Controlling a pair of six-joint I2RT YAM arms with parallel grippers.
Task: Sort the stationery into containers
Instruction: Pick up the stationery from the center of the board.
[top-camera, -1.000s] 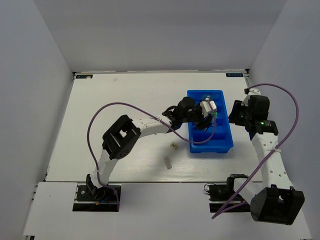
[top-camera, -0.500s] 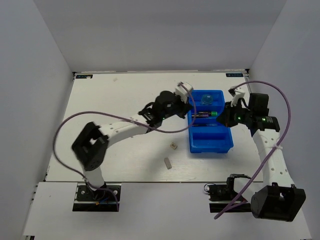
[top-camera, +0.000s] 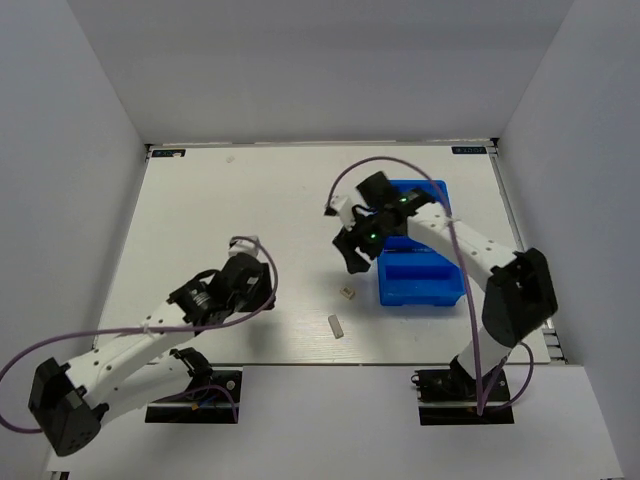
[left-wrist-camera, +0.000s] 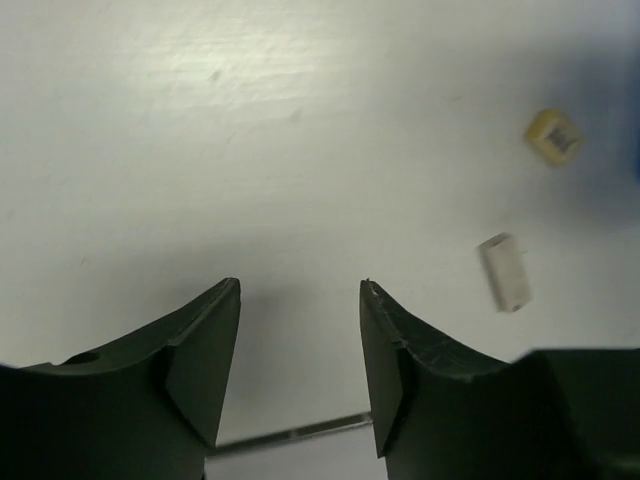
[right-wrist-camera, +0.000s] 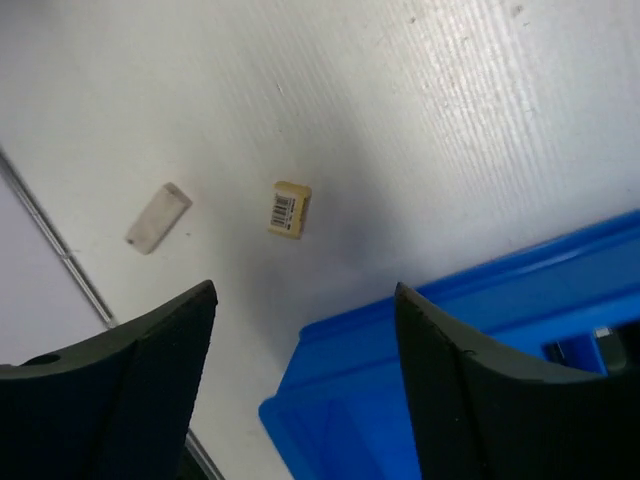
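- The left gripper (left-wrist-camera: 300, 290) hangs low over the table (top-camera: 200, 200). Its fingers are partly spread with nothing between them, and it sits well left of both erasers.
- Nearest the arm bases, the grey eraser (top-camera: 337, 326) lies flat on the table, apart from the tray and not yet sorted.
- A little farther, the beige eraser (top-camera: 347, 292), barcode label up, lies near the tray's near-left corner without touching it.
- Over that spot the right gripper (top-camera: 352, 255) hovers, spread wide and empty. Its wrist view shows the beige eraser just ahead of the gap, so picking it up looks like the step in hand. To do it well:
  - centre the gap over the piece and turn the wrist so the pads meet two flat sides;
  - drop straight down and close gently;
  - keep the outer finger off the tray wall.
- Farthest, the blue tray (top-camera: 420, 290) stands at the right. The right arm crosses its far compartments and hides what is in them.
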